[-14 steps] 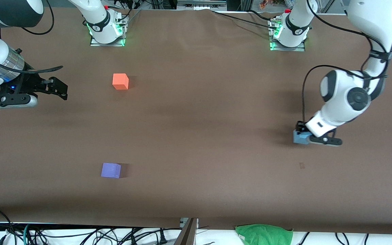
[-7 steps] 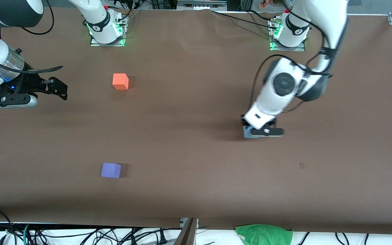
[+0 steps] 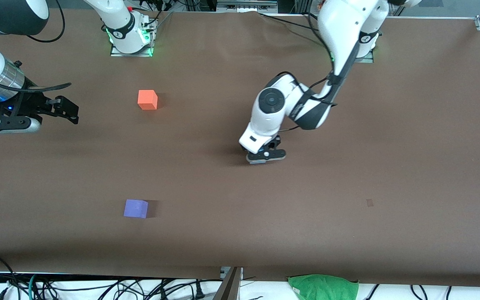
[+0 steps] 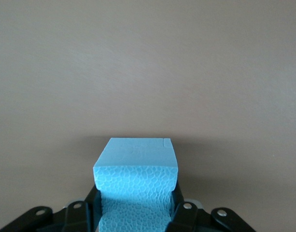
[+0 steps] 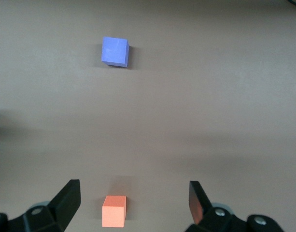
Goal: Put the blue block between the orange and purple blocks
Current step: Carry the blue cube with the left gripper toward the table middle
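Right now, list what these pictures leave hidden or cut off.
- Blue block: front view, almost all covered by the left gripper.
- Left gripper's fingers: left wrist view, cut by the edge.
- Right gripper, waiting: front view, its arm cut off.

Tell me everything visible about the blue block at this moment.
The blue block is a light sky-blue cube that looks like matte foam, with a pebbled texture on one face and a smoother top. It is upright and clamped on two sides by the fingers of the left gripper, over the bare middle of the brown table. From the front camera only a sliver of it shows beneath the gripper. It does not touch the table. Nothing else touches it.
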Tool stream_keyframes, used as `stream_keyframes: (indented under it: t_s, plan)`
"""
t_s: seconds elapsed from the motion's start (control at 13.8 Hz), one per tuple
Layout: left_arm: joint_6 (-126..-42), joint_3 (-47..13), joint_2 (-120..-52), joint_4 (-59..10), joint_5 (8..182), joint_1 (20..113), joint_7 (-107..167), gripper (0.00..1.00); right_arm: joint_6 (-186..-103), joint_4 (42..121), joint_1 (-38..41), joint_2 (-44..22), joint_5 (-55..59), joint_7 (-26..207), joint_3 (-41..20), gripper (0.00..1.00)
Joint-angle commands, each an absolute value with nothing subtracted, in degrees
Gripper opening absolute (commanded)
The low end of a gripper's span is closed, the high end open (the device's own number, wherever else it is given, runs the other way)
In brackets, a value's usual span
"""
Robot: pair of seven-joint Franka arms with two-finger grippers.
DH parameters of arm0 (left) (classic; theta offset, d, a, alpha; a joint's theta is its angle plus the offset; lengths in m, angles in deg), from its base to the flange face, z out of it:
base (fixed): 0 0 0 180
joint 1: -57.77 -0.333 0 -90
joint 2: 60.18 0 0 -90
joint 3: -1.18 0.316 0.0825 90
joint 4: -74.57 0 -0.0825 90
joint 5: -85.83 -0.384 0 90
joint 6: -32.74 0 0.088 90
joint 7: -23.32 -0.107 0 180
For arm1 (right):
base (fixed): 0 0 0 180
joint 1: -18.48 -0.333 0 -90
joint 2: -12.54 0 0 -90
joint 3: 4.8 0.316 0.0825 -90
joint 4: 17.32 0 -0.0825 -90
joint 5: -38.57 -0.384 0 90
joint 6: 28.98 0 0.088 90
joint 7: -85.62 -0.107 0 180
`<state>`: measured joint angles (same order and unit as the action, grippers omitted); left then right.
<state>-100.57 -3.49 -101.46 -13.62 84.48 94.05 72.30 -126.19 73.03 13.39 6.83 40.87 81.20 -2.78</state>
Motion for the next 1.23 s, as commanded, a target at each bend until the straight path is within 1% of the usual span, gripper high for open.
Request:
stream_keyframes:
  t_s: [0.0, 0.15, 0.22, 0.29, 0.36, 0.44, 0.58, 0.73, 0.8, 1.02, 1.16]
  plan:
    - [-99.0, -2.7, -107.7, -6.0, 85.5, 97.3, 74.6, 0.41, -126.6, 72.8, 14.3, 6.2, 40.7, 81.7, -2.4, 1.0]
    - [-99.1, -2.2, -110.4, -3.1, 87.0, 98.7, 76.6, 0.43, -126.6, 72.8, 14.7, 6.0, 40.6, 81.8, -2.6, 0.99]
    - [-99.1, -2.2, -110.7, -3.0, 87.0, 98.7, 76.7, 0.6, -126.6, 72.8, 14.7, 6.0, 40.7, 81.8, -2.7, 0.99]
    - [-99.1, -2.1, -110.5, -3.0, 86.9, 98.6, 76.7, 0.98, -126.6, 72.8, 14.7, 5.1, 40.8, 81.6, -2.8, 0.99]
    - [-98.8, -1.6, -109.5, -3.0, 87.0, 98.5, 76.4, 1.0, -126.6, 72.6, 14.8, 3.9, 40.9, 81.6, -2.8, 0.99]
    - [-96.6, -1.1, -107.7, -3.0, 87.2, 98.2, 76.1, 1.0, -126.6, 72.6, 14.6, 3.4, 41.2, 81.6, -2.8, 0.99]
    - [-89.8, 0.1, -104.7, -2.4, 89.2, 96.9, 75.5, 1.0, -126.7, 72.5, 14.3, 1.5, 41.3, 81.7, -2.7, 0.99]
    - [-88.6, 2.1, -99.8, -2.9, 94.5, 94.7, 72.2, 1.0, -128.3, 72.5, 13.8, 0.1, 41.1, 81.6, -2.4, 0.99]
    - [-87.7, 2.7, -96.9, -4.3, 95.6, 92.5, 69.4, 1.0, -130.0, 72.4, 13.4, -1.5, 41.1, 81.6, -2.2, 0.99]
    - [-79.6, 4.3, -90.2, -5.8, 95.4, 86.3, 61.8, 1.0, -130.5, 72.8, 9.0, -5.6, 39.9, 80.6, -2.1, 0.99]
    - [-75.7, 4.5, -86.8, -5.8, 95.2, 82.6, 56.0, 1.0, -132.8, 72.2, 4.4, -9.9, 34.6, 79.6, -1.8, 0.99]
